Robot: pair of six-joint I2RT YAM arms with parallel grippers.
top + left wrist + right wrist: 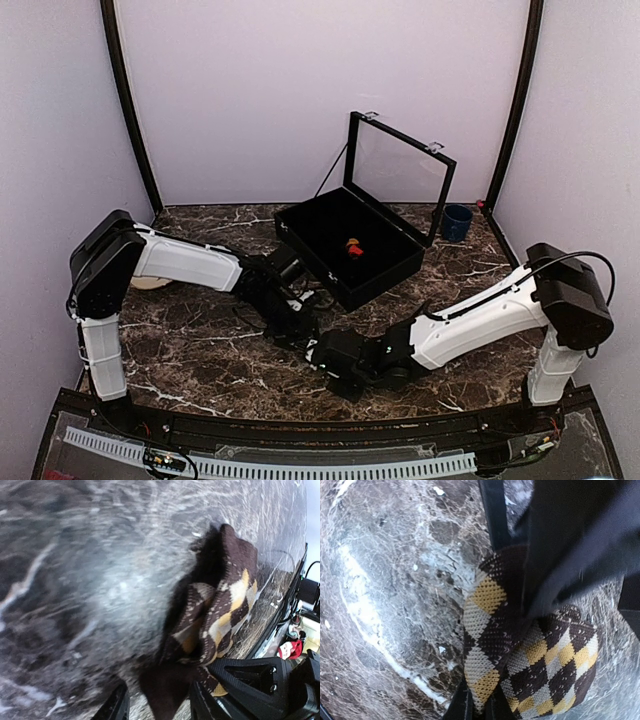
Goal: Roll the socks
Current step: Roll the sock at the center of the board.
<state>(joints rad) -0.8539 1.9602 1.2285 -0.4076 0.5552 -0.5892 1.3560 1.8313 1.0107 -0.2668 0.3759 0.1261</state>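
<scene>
A black sock with tan and yellow diamonds (pixel 540 665) lies bunched in a loose roll on the marble table (pixel 385 580). My right gripper (pixel 479 706) is shut on a folded edge of that sock. The left gripper (pixel 159 696) stands open, with the sock's (pixel 220 605) dark end lying between its fingers and a gap on the left side. In the top view both grippers meet at the table's near middle, left (pixel 308 335) and right (pixel 328 352), and hide the sock. A small red-and-orange bundle (pixel 353 248) lies inside the black box.
An open black box (pixel 400 262) with a raised clear lid (pixel 400 170) stands behind the grippers. A blue cup (pixel 457 222) sits at the back right. Purple walls close in the table on three sides.
</scene>
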